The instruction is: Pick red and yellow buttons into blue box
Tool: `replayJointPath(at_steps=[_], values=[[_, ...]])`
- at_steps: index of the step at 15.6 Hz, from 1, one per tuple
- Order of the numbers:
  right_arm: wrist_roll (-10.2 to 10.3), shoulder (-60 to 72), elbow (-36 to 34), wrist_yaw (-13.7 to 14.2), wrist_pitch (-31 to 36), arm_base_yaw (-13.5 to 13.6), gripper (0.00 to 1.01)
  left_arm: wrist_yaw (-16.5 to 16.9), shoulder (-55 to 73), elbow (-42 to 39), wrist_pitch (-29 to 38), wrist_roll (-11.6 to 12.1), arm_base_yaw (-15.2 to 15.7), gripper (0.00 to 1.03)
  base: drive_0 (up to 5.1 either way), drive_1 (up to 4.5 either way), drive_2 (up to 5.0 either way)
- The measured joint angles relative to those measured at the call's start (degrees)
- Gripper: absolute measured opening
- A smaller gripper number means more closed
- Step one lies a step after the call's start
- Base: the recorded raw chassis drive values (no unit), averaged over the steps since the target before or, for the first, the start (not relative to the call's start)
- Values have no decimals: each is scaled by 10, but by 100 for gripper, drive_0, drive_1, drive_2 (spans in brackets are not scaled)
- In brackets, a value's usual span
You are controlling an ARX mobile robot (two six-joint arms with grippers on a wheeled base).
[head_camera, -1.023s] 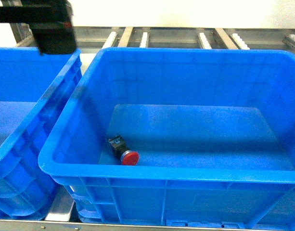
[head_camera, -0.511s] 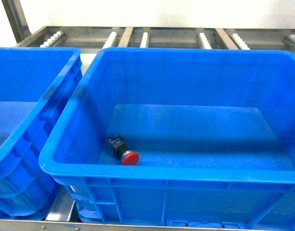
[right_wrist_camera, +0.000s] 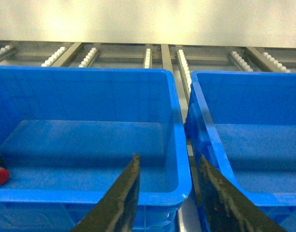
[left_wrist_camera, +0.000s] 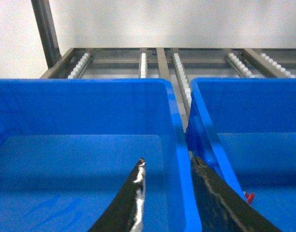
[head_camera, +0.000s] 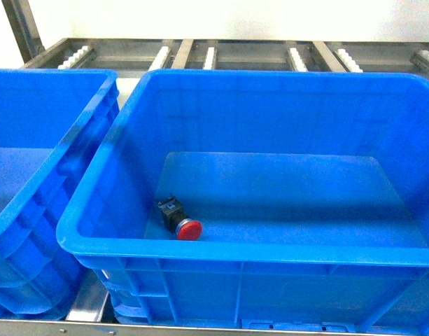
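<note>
Currently the red button point(head_camera: 184, 222) lies on its side on the floor of the blue box point(head_camera: 235, 248), near the front-left corner, cap toward the near wall. You can confirm it from both wrist views: a sliver of red cap shows at the lower right of the left wrist view and at the far left edge of the right wrist view. No yellow button appears in any view, so you should judge the task half done at most.

Neither arm shows in the head view. The left gripper point(left_wrist_camera: 167, 193) has its jaws parted with nothing between them; it sits over the rim between the blue box and the second blue crate point(head_camera: 32, 175) to its left. The right gripper point(right_wrist_camera: 167, 193) is likewise parted and empty, over the box's right rim, with a third blue crate point(right_wrist_camera: 254, 125) beyond. Behind all three runs the roller rack point(head_camera: 221, 52).

Risks, as judgements:
- You have no sight of the yellow button; searching blind invites a wrong pick.
- Three like-coloured crates stand side by side; a release over a rim could drop a part into the wrong crate or the gap between them.
- A low descent near these tall walls could strike a rim and shift a crate.
</note>
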Motion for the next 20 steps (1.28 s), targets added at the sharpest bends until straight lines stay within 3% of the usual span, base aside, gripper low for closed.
replayJointPath(at_steps=[6,8,9,15,17,20], values=[[-5,-10,-9,0,4,0,10,24,-37,-17,-15,0,26,2,0,0,0],[-7,-16,-17,0,6,0,2,36,-55,-24,-25,1,37,2,0,0,0],[-7,-26,-29,0,8,0,2,104,-111,-41,-61,4,103,2,0,0,0],[-8,-48,-49,1,9,0,2,104,-190,-59,-115,4,102,2,0,0,0],[-8,-48,-49,1,9,0,2,104,-273,-59,-223,4,102,2,0,0,0],[-8,-48,-49,0,10,0,2,104,-283,-59,-220,4,102,2,0,0,0]])
